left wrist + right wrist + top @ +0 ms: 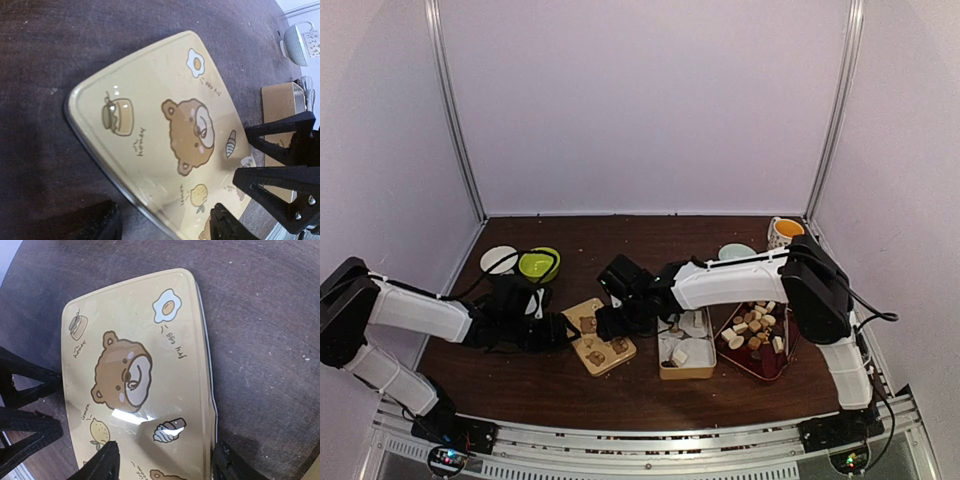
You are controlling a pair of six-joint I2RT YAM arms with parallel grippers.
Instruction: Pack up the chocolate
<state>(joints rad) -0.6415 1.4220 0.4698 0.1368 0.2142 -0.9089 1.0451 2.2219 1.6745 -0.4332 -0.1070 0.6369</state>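
Chocolate (753, 327) — well rt of left tool (566, 330) & right tool (604, 322).

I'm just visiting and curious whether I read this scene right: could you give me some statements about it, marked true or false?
The bear lid lies flat on the table, off the tin. True.
Most chocolate is in the tin. False: most sits in the dark tray beside it; the tin holds few pieces.
The left arm and right arm both have their jaws at the lid. True.
The mug stands beside the green bowl. False: the mug is far right, the bowl far left.
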